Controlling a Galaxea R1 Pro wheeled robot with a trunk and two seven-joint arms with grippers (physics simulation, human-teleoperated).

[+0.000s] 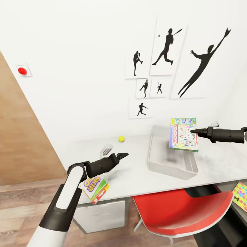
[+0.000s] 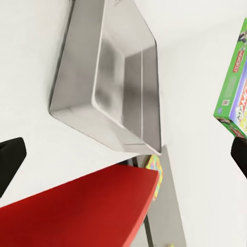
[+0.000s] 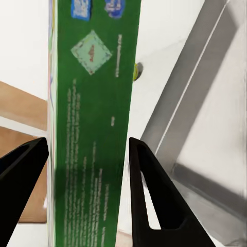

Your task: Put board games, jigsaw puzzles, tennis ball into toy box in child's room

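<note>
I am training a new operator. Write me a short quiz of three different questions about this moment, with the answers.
1. True or false: the toy box holds a toy.
2. What does the right gripper hold?
3. The tennis ball lies: A) in the toy box, B) on the table, C) on the red chair.

Key: 1 false, it looks empty. 2 the Monopoly board game, held above the toy box. 3 B.

The right pincer (image 1: 192, 131) reaches in from the right, clamped on a game box; the left pincer (image 1: 124, 155) stretches forward, parted, empty.
</note>
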